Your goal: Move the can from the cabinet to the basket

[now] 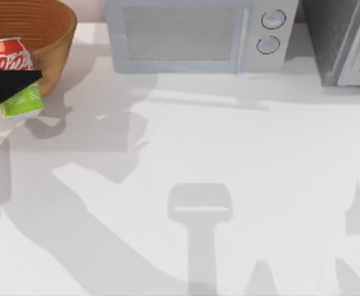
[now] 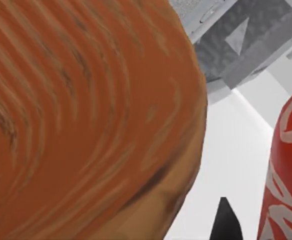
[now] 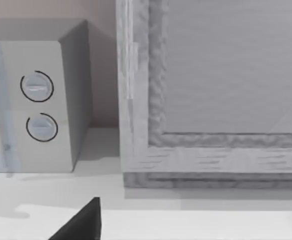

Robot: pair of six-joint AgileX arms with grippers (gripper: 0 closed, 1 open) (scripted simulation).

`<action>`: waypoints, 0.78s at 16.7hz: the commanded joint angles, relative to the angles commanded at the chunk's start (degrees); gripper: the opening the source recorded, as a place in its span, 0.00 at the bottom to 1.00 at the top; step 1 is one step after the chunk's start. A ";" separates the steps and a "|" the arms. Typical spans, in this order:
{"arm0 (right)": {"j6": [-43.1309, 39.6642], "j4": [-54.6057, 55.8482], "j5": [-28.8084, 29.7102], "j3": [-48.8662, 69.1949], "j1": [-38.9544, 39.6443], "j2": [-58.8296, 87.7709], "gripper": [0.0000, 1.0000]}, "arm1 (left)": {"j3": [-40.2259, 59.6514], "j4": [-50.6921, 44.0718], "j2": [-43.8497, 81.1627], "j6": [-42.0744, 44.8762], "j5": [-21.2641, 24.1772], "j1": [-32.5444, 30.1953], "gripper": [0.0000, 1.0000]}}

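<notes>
Left gripper (image 1: pixel 7 83) sits at the table's far left edge, fingers clamped around the can (image 1: pixel 16 74).

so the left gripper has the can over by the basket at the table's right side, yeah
Not quite. The left gripper does hold the can at the basket, but they are at the table's left side, not its right. The top view shows this; the cabinet is what stands at the right.
</notes>
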 joint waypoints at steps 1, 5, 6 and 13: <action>0.00 0.00 0.00 0.00 0.00 0.00 1.00 | 1.63 1.68 0.48 0.24 -1.50 0.03 0.00; 0.00 0.00 0.00 0.00 0.00 0.00 1.00 | 3.22 3.38 1.12 0.45 -3.28 0.18 0.00; 0.00 0.00 0.00 0.00 0.00 0.00 1.00 | 3.22 3.38 1.12 0.45 -3.28 0.18 0.00; 0.00 0.00 0.00 0.00 0.00 0.00 1.00 | 3.22 3.38 1.12 0.45 -3.28 0.18 0.45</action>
